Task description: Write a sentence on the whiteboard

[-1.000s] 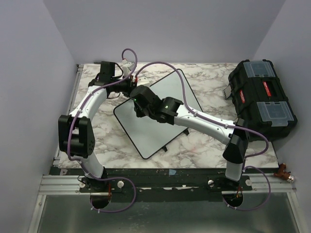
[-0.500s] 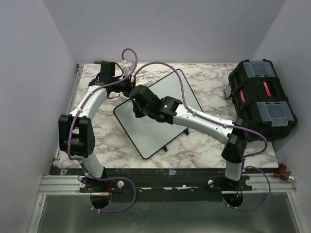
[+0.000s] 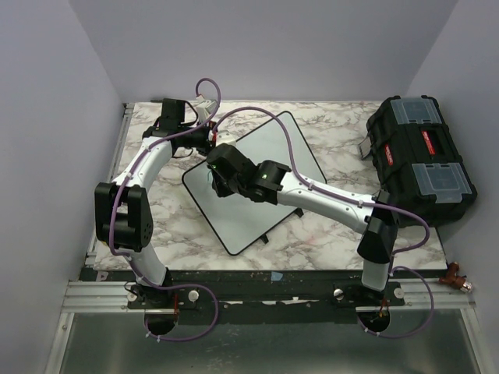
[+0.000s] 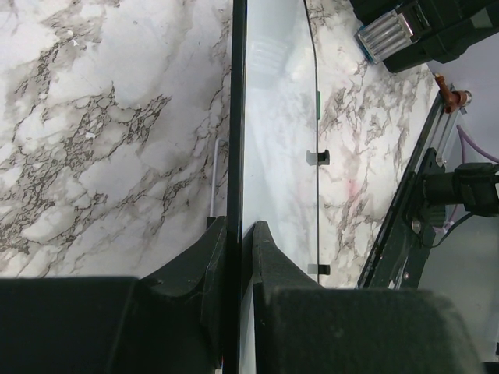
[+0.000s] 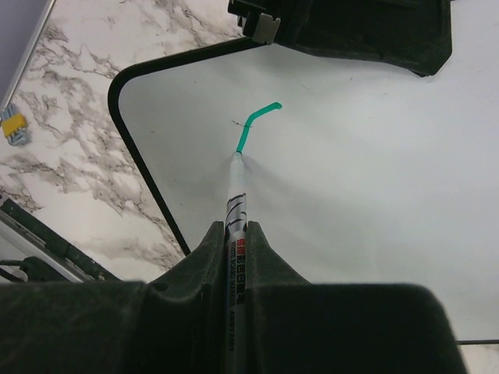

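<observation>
Left tool clamps whiteboard edge; marker near corner.

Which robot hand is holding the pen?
The right gripper: it pinches the marker, tip on the green stroke on the whiteboard. The left gripper only clamps the whiteboard's edge.

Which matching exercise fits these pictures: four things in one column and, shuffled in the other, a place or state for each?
Things:
1. marker
2. whiteboard
3. green stroke
4. toolbox

Places or states:
A. edge pinched by the left gripper
B. on the right side of the table
C. held in the right gripper
D. short and curved, near a rounded corner

Pairs: 1-C, 2-A, 3-D, 4-B.
</observation>
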`<move>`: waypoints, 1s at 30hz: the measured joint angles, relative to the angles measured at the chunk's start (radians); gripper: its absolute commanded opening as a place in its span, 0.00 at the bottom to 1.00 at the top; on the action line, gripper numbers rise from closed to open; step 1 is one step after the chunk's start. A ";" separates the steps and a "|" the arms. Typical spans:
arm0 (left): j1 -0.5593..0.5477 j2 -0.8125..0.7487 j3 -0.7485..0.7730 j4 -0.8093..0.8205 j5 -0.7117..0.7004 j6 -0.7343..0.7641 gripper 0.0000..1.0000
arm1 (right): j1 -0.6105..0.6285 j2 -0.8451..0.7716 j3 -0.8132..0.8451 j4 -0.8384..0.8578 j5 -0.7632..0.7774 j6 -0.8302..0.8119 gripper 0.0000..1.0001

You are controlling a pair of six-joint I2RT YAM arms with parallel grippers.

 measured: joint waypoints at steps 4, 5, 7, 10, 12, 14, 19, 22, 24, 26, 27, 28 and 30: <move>0.000 0.000 0.000 0.000 0.000 0.000 0.00 | 0.003 -0.006 -0.013 0.000 0.016 0.008 0.01; 0.000 0.000 0.000 0.000 0.000 0.000 0.00 | 0.004 -0.009 -0.017 -0.002 0.022 0.009 0.01; 0.000 0.000 0.000 0.000 0.000 0.000 0.00 | 0.004 -0.012 -0.021 -0.011 0.038 0.011 0.01; 0.000 0.000 0.000 0.000 0.000 0.000 0.00 | 0.004 -0.013 -0.021 -0.024 0.056 0.016 0.01; 0.000 0.000 0.001 0.000 0.000 0.000 0.00 | 0.004 -0.014 -0.021 -0.030 0.065 0.018 0.01; 0.000 0.000 0.001 0.000 0.000 0.000 0.00 | 0.005 -0.014 -0.022 -0.034 0.071 0.018 0.01; 0.000 0.000 0.001 0.000 0.000 0.000 0.00 | 0.005 -0.018 -0.029 -0.040 0.074 0.017 0.01; 0.000 0.000 0.001 0.000 0.000 0.000 0.00 | 0.005 -0.021 -0.036 -0.042 0.071 0.016 0.01; 0.000 0.000 0.001 0.000 0.000 0.000 0.00 | 0.005 -0.026 -0.045 -0.045 0.063 0.013 0.01; 0.000 0.000 0.001 0.000 0.000 0.000 0.00 | 0.005 -0.031 -0.054 -0.050 0.048 0.009 0.01; 0.000 0.000 0.001 0.000 0.000 0.000 0.00 | 0.005 -0.032 -0.056 -0.051 0.040 0.008 0.01; 0.000 0.000 0.001 0.000 0.000 0.000 0.00 | 0.005 -0.032 -0.058 -0.052 0.030 0.006 0.01; 0.000 0.000 0.001 0.000 -0.001 0.000 0.00 | 0.005 -0.032 -0.059 -0.053 0.014 0.005 0.01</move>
